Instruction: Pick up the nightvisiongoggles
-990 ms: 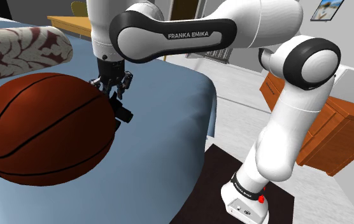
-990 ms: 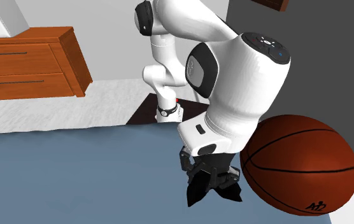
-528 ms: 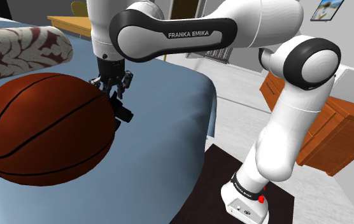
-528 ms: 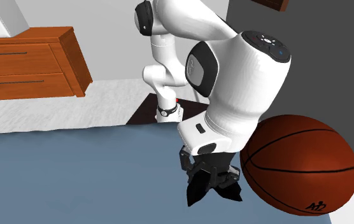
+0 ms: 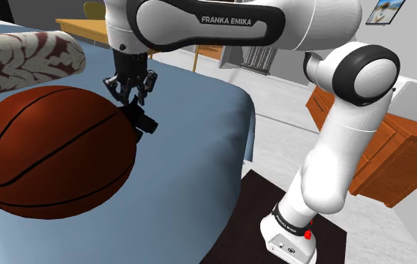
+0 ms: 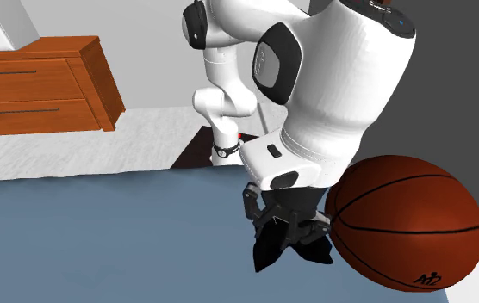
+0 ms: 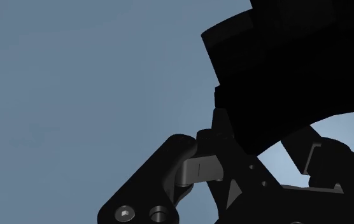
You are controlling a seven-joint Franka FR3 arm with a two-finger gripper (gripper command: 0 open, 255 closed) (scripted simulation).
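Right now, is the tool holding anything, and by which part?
Yes: the black night-vision goggles, clasped at their upper end by the tool, beside the brown basketball; exact part cannot be told.

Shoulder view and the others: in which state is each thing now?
hand: shut on the night vision goggles.
night vision goggles: clasped, hanging under the hand.
basketball: resting on the blue bed.
dresser drawers: shut.
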